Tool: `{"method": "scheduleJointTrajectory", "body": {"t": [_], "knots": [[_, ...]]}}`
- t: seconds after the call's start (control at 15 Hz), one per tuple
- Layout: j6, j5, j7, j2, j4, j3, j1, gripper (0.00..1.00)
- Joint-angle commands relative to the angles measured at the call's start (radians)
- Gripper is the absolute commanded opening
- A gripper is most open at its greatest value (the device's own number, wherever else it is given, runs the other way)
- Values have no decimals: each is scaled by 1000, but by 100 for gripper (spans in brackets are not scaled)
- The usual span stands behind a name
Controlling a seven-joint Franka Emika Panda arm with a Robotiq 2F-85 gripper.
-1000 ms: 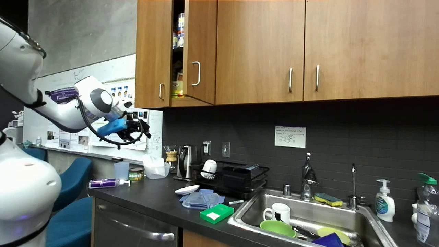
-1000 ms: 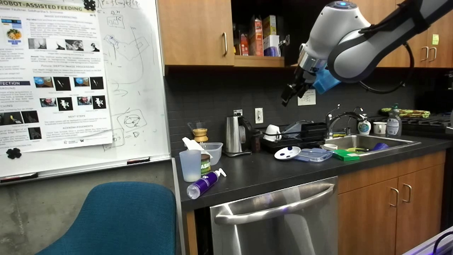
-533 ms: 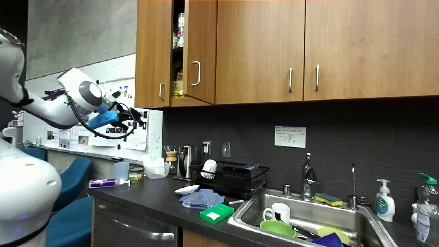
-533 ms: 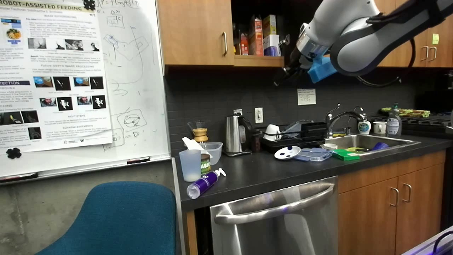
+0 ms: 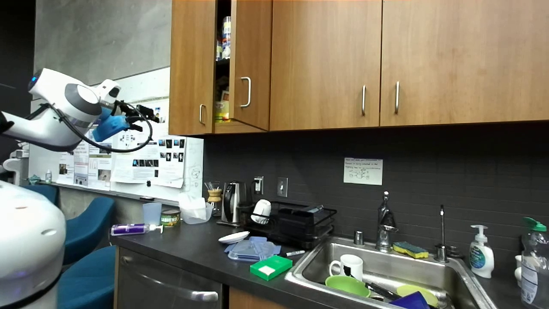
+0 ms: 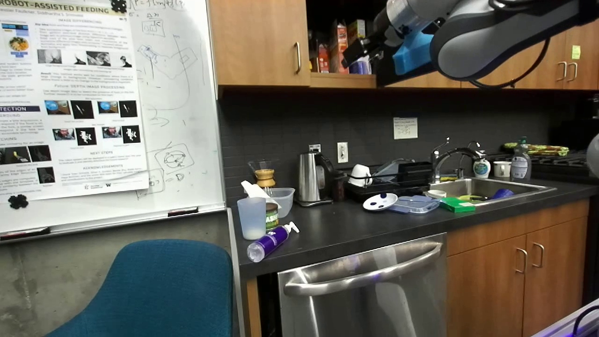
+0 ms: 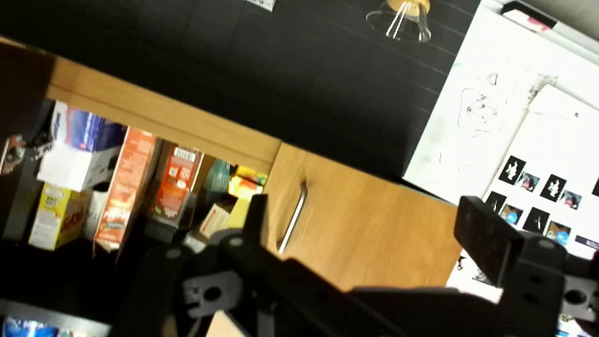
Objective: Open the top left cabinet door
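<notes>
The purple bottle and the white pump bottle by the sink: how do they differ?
The purple bottle lies on its side; the white pump bottle stands upright. The purple bottle looks slim, while the white pump bottle is stouter. Both have white pump tops.

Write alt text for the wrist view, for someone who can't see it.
The robot's open gripper faces a shut wooden cabinet door with a silver handle, the scene upside down and tilted. Colourful boxes show on the left, a whiteboard on the right.
</notes>
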Motion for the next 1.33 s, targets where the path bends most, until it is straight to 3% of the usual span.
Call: {"method": "scheduleJointTrajectory", "body": {"t": [0.0, 0.4, 0.67, 1.27], "knots": [[31, 21, -46, -52, 99, 87, -136, 100], [17, 45, -96, -72, 220, 149, -281, 100], [4, 59, -112, -65, 260, 156, -335, 100], [-48, 57, -147, -77, 357, 152, -354, 100]]}}
